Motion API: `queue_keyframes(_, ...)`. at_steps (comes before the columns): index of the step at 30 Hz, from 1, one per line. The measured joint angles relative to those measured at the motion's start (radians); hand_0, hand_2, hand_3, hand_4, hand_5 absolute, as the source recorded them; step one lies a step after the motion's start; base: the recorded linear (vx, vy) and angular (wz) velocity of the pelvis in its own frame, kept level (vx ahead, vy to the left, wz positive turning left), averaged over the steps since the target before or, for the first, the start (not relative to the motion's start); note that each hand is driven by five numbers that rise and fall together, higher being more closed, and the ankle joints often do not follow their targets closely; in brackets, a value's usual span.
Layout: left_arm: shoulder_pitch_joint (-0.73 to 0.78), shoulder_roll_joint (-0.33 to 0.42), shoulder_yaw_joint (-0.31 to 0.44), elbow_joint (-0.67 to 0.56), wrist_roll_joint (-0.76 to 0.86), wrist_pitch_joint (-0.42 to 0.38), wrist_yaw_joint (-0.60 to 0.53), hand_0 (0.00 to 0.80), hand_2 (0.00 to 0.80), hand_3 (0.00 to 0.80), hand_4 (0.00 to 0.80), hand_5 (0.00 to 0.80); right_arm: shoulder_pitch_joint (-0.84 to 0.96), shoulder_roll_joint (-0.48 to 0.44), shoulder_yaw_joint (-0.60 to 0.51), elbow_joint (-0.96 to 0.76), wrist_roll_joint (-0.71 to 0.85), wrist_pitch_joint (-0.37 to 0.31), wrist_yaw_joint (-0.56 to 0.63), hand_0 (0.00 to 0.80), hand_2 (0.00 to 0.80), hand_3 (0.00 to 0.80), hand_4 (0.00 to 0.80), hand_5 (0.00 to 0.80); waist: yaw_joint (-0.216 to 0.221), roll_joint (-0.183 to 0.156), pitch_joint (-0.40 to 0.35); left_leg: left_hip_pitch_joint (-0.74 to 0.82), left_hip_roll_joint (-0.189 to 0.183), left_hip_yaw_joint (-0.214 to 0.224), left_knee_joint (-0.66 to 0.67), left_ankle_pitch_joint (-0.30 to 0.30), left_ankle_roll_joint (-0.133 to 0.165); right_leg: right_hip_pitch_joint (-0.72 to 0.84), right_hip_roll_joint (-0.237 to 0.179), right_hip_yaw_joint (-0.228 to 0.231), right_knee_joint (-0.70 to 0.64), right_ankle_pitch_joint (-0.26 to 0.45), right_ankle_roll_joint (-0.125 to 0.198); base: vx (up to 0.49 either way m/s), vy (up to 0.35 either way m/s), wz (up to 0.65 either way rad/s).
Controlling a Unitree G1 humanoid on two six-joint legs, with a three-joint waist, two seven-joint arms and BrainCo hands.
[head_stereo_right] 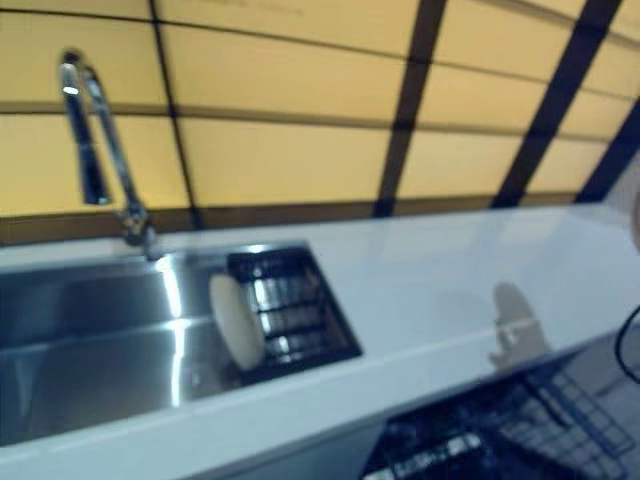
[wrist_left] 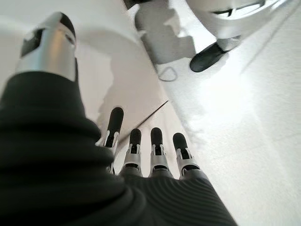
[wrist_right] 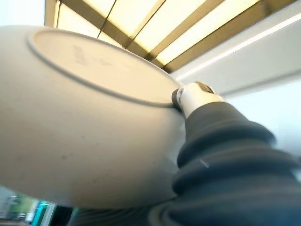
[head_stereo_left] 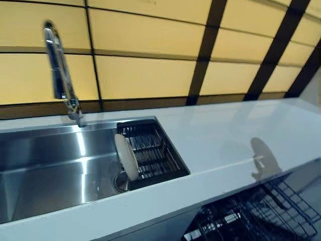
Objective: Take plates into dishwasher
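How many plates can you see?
2. One plate stands on edge in the sink, leaning against the black rack. The other plate is held in the right hand, shown only in its wrist view. More may be hidden.

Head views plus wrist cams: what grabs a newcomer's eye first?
In the right wrist view a pale plate fills the frame, pinched by the right hand with its thumb on the underside. In the head views a second plate stands on edge against the dark rack in the steel sink, under a tall faucet. The dishwasher rack shows below the white counter; the left hand hangs open.
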Motion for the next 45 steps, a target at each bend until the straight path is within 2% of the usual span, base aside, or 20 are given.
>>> queue_keyframes(1, -0.004, -0.001, -0.006, -0.001, 0.0, 0.0, 0.002, 0.0, 0.0, 0.0, 0.0, 0.0, -0.001, 0.006, 0.002, -0.002, 0.003, -0.004, 0.001, 0.8, 0.8, 0.8, 0.8, 0.8, 0.014, 0.005, -0.001, -0.011, -0.005, 0.003, 0.008, 0.001, 0.002, -0.002, 0.016, 0.025, -0.034, 0.029, -0.025, -0.238, -0.185, -1.4)
queue_keyframes(2, -0.015, 0.004, -0.025, -0.017, 0.0, -0.008, 0.008, 0.0, 0.0, 0.0, 0.0, 0.0, -0.045, 0.035, 0.023, -0.01, 0.014, -0.025, 0.012, 0.8, 0.8, 0.8, 0.8, 0.8, 0.09, 0.02, -0.001, -0.088, -0.058, 0.0, 0.002, -0.028, 0.087, -0.018, 0.049, 0.102, -0.209, 0.175, 0.103, -0.188, -0.174, -2.16)
queue_keyframes(3, -0.048, 0.002, 0.002, -0.005, 0.0, -0.012, 0.011, 0.0, 0.0, 0.0, 0.0, 0.0, -0.043, 0.055, 0.02, -0.029, 0.02, -0.029, 0.017, 0.8, 0.8, 0.8, 0.8, 0.8, 0.123, 0.051, 0.039, -0.109, -0.036, -0.003, -0.03, 0.043, 0.102, -0.041, 0.061, 0.063, -0.123, 0.11, 0.048, -0.175, -0.156, -1.9)
queue_keyframes(4, -0.052, 0.007, 0.006, 0.0, -0.003, -0.012, 0.015, 0.0, 0.0, 0.0, 0.0, 0.0, -0.034, 0.067, 0.031, -0.026, 0.027, -0.026, 0.02, 0.8, 0.8, 0.8, 0.8, 0.8, 0.097, 0.051, 0.045, -0.123, -0.024, 0.013, -0.021, 0.047, 0.1, -0.037, 0.024, 0.018, -0.015, 0.033, -0.004, -0.2, -0.2, -0.76)
queue_keyframes(5, -0.057, 0.003, 0.003, 0.0, -0.008, -0.018, 0.017, 0.0, 0.0, 0.0, 0.0, 0.0, -0.035, 0.068, 0.06, -0.018, 0.037, -0.011, 0.022, 0.8, 0.8, 0.8, 0.8, 0.8, 0.073, 0.062, 0.052, -0.127, 0.003, 0.046, -0.01, 0.048, 0.099, 0.005, -0.017, 0.009, 0.109, -0.039, 0.028, -0.147, -0.16, 0.12)
queue_keyframes(7, -0.073, 0.004, -0.012, 0.0, -0.008, -0.022, 0.015, 0.0, 0.0, 0.0, 0.0, 0.0, -0.045, 0.064, 0.062, -0.024, 0.037, -0.016, 0.028, 0.8, 0.8, 0.8, 0.8, 0.8, 0.073, 0.06, 0.055, -0.134, 0.014, 0.078, 0.002, 0.048, 0.099, 0.078, -0.043, -0.004, 0.165, -0.097, 0.08, -0.145, -0.193, -0.42)
queue_keyframes(9, -0.07, 0.023, -0.019, -0.006, -0.009, -0.036, 0.024, 0.0, 0.0, 0.0, 0.0, 0.0, -0.077, 0.066, 0.089, -0.031, 0.038, -0.023, 0.045, 0.8, 0.8, 0.8, 0.8, 0.8, 0.109, 0.045, 0.06, -0.132, 0.026, 0.148, 0.012, 0.05, 0.091, 0.157, -0.086, -0.074, 0.104, -0.103, 0.094, -0.182, -0.338, -0.97)
queue_keyframes(12, -0.063, 0.063, -0.015, -0.007, -0.009, -0.039, 0.034, 0.0, 0.0, 0.0, 0.0, 0.0, -0.081, 0.075, 0.121, -0.052, 0.045, -0.034, 0.067, 0.8, 0.8, 0.8, 0.8, 0.8, 0.125, 0.009, 0.058, -0.123, 0.046, 0.229, 0.009, 0.067, 0.063, 0.209, -0.113, -0.106, -0.02, -0.102, 0.092, -0.177, -0.389, -0.93)
queue_keyframes(13, -0.045, 0.083, -0.004, -0.008, -0.009, -0.049, 0.043, 0.0, 0.0, 0.0, 0.0, 0.0, -0.081, 0.097, 0.131, -0.057, 0.061, -0.038, 0.08, 0.8, 0.8, 0.8, 0.8, 0.8, 0.128, -0.008, 0.048, -0.121, 0.068, 0.261, 0.012, 0.078, 0.045, 0.223, -0.109, -0.131, -0.081, -0.094, 0.084, -0.119, -0.307, -0.79)
queue_keyframes(15, -0.033, 0.099, 0.022, -0.008, -0.009, -0.059, 0.051, 0.0, 0.0, 0.0, 0.0, 0.0, -0.074, 0.127, 0.135, -0.057, 0.077, -0.044, 0.082, 0.8, 0.8, 0.8, 0.8, 0.8, 0.105, -0.044, 0.026, -0.124, 0.085, 0.286, 0.01, 0.091, 0.024, 0.243, -0.095, -0.133, -0.13, -0.082, 0.079, -0.09, -0.251, -0.62)
queue_keyframes(16, -0.023, 0.117, 0.026, -0.008, -0.009, -0.065, 0.053, 0.0, 0.0, 0.0, 0.0, 0.0, -0.073, 0.152, 0.146, -0.061, 0.08, -0.044, 0.083, 0.8, 0.8, 0.8, 0.8, 0.8, 0.102, -0.075, 0.003, -0.127, 0.084, 0.292, 0.01, 0.101, -0.001, 0.249, -0.082, -0.123, -0.167, -0.077, 0.044, -0.084, -0.217, -0.64)
queue_keyframes(17, -0.024, 0.117, 0.027, -0.008, -0.009, -0.067, 0.053, 0.0, 0.0, 0.0, 0.0, 0.0, -0.073, 0.158, 0.152, -0.065, 0.082, -0.045, 0.084, 0.8, 0.8, 0.8, 0.8, 0.8, 0.101, -0.096, -0.012, -0.136, 0.082, 0.281, 0.018, 0.109, -0.015, 0.255, -0.071, -0.12, -0.209, -0.103, 0.0, -0.114, -0.27, -0.7)
queue_keyframes(18, -0.031, 0.093, 0.025, -0.018, -0.009, -0.07, 0.051, 0.0, 0.0, 0.0, 0.0, 0.0, -0.067, 0.162, 0.152, -0.067, 0.085, -0.051, 0.088, 0.8, 0.8, 0.8, 0.8, 0.8, 0.094, -0.073, -0.007, -0.159, 0.112, 0.22, 0.041, 0.116, -0.028, 0.262, -0.026, -0.108, -0.241, -0.093, -0.024, -0.134, -0.294, -0.44)
queue_keyframes(19, -0.034, 0.07, 0.024, -0.041, -0.008, -0.082, 0.05, 0.0, 0.0, 0.0, 0.0, 0.0, -0.037, 0.165, 0.145, -0.077, 0.085, -0.06, 0.092, 0.8, 0.8, 0.8, 0.8, 0.8, 0.079, -0.065, -0.008, -0.176, 0.136, 0.192, 0.061, 0.124, -0.046, 0.262, 0.0, -0.101, -0.258, -0.09, -0.044, -0.105, -0.205, -0.23)
queue_keyframes(21, -0.041, 0.022, 0.022, -0.053, -0.008, -0.103, 0.044, 0.0, 0.0, 0.0, 0.0, 0.0, -0.014, 0.17, 0.145, -0.095, 0.085, -0.056, 0.1, 0.8, 0.8, 0.8, 0.8, 0.8, 0.061, -0.027, -0.005, -0.192, 0.162, 0.144, 0.058, 0.144, -0.066, 0.263, 0.044, -0.092, -0.279, -0.077, -0.067, -0.114, -0.173, -0.18)
queue_keyframes(24, -0.055, -0.037, 0.022, -0.052, -0.004, -0.109, 0.044, 0.0, 0.0, 0.0, 0.0, 0.0, -0.008, 0.173, 0.145, -0.12, 0.084, -0.054, 0.112, 0.8, 0.8, 0.8, 0.8, 0.8, 0.041, 0.021, -0.003, -0.207, 0.19, 0.115, 0.051, 0.164, -0.084, 0.253, 0.08, -0.091, -0.285, -0.076, -0.09, -0.111, -0.163, -0.05)
queue_keyframes(26, -0.059, -0.062, 0.021, -0.047, 0.003, -0.11, 0.044, 0.0, 0.0, 0.0, 0.0, 0.0, -0.008, 0.176, 0.147, -0.129, 0.082, -0.045, 0.123, 0.8, 0.8, 0.8, 0.8, 0.8, 0.041, 0.05, -0.001, -0.208, 0.197, 0.096, 0.039, 0.18, -0.092, 0.25, 0.095, -0.091, -0.285, -0.075, -0.096, -0.076, -0.114, 0.02)
queue_keyframes(30, -0.058, -0.065, 0.022, -0.033, 0.003, -0.11, 0.044, 0.0, 0.0, 0.0, 0.0, 0.0, -0.009, 0.192, 0.158, -0.143, 0.071, -0.023, 0.168, 0.8, 0.8, 0.8, 0.8, 0.8, 0.044, 0.074, 0.012, -0.207, 0.195, 0.049, 0.03, 0.186, -0.095, 0.25, 0.106, -0.082, -0.284, -0.077, -0.108, -0.018, -0.062, 0.08)
queue_keyframes(34, -0.033, -0.063, 0.023, -0.011, 0.003, -0.116, 0.044, 0.0, 0.0, 0.0, 0.0, 0.0, -0.011, 0.232, 0.221, -0.143, 0.022, -0.011, 0.246, 0.8, 0.8, 0.8, 0.8, 0.8, 0.075, 0.08, 0.025, -0.192, 0.174, -0.09, 0.003, 0.177, -0.106, 0.235, 0.104, 0.005, -0.284, -0.077, -0.107, 0.012, -0.004, -0.24)
queue_keyframes(45, -0.045, -0.053, 0.024, -0.01, 0.0, -0.121, 0.037, 0.0, 0.0, 0.0, 0.0, 0.0, -0.02, 0.276, 0.323, -0.185, -0.083, 0.046, 0.43, 0.8, 0.8, 0.8, 0.8, 0.8, 0.101, 0.099, 0.063, -0.189, 0.149, -0.117, -0.012, 0.177, -0.105, 0.242, 0.081, -0.007, -0.285, -0.075, -0.089, -0.025, 0.031, 0.03)
